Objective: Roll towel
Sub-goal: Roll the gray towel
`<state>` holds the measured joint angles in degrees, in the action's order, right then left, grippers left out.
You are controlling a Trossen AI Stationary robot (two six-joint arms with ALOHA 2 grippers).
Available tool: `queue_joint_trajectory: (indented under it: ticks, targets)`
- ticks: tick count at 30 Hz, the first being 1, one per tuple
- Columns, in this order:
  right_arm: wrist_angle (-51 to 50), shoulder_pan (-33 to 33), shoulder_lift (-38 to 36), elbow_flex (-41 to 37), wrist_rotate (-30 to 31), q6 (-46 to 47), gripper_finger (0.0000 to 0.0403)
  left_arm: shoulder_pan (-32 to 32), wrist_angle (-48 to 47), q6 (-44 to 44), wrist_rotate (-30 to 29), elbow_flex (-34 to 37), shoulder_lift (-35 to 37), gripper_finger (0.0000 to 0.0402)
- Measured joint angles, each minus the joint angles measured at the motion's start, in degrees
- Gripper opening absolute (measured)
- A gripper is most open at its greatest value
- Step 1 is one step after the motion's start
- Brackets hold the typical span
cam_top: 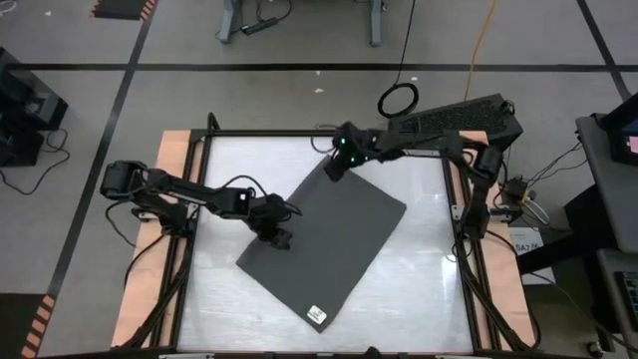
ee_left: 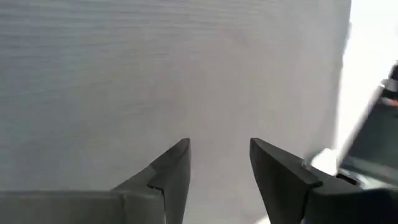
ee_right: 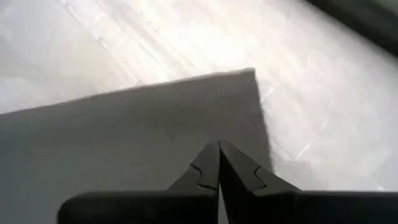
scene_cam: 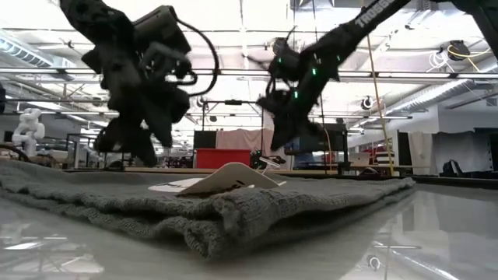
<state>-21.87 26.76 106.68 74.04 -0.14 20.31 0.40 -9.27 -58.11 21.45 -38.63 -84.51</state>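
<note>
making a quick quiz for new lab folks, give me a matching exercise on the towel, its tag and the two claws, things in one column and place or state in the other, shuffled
Things:
1. towel
2. white tag
3. left claw
4. right claw

Place or state:
a. fingers shut, above the towel's far corner
b. fingers apart, over the towel's left edge
c. lies flat and unrolled, turned diagonally on the table
d. at the towel's near corner

Pairs: 1-c, 2-d, 3-b, 4-a
</note>
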Motion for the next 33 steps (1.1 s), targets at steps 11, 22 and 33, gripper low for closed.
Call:
queue_joint_trajectory:
  ticks: [11, 22, 33]
  targets:
    - [-28.9, -3.4, -8.5, 7.0, -13.2, -0.4, 0.0000, 1.3, -1.3, 11.8, -1.2, -0.4, 9.6, 0.0171]
    - [-30.5, -18.5, -13.5, 7.0, -15.3, 4.1, 0.0007, 0.4, -2.7, 27.2, 10.0, -0.4, 11.4, 0.0171]
    - [-6.2, -37.8, -13.4, 7.0, -11.1, 9.9, 0.0041, -5.6, -19.4, 42.6, 11.4, -0.4, 24.9, 0.0171]
